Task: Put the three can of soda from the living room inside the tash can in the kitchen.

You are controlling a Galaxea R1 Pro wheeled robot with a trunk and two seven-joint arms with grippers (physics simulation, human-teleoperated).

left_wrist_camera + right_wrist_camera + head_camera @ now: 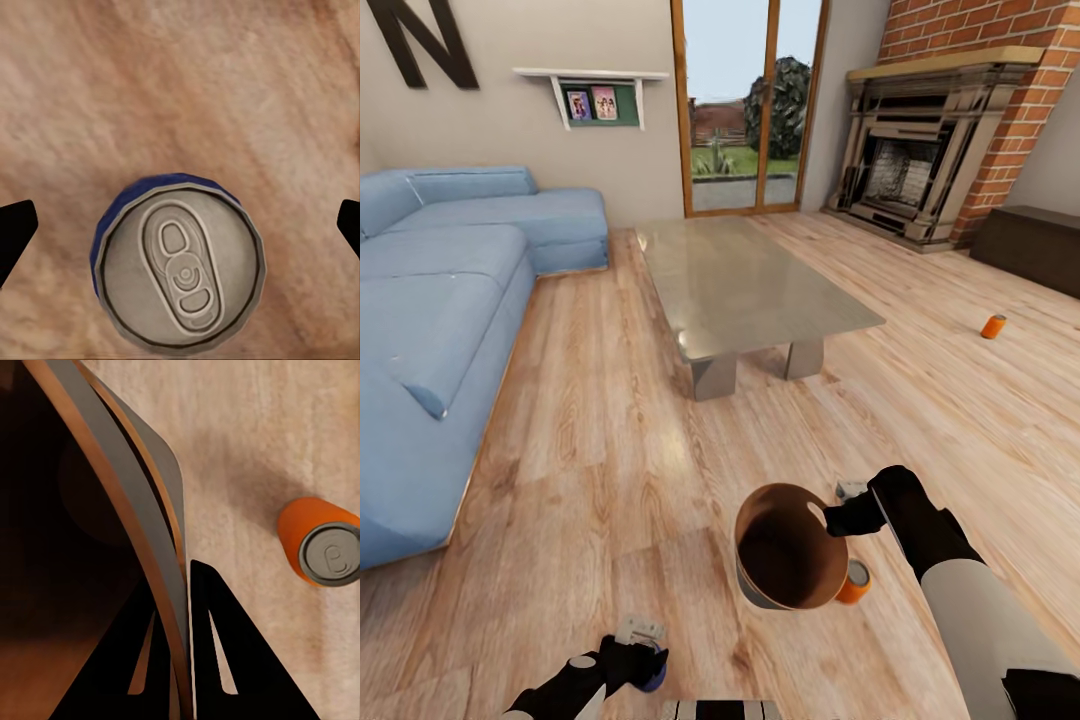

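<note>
Beside an orange can (855,583), right gripper (838,519) pinches tilted trash can (788,545) rim

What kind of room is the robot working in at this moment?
A living room, by the look of it: a blue sofa along one side, a glass table in the middle of the wood plank floor, and a red brick fireplace by the glazed doors.

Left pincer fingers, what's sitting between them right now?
In the left wrist view, a blue-sided can stands upright on the wood floor between the left pincer fingers, with a gap on each side; they are open and not touching it.
</note>
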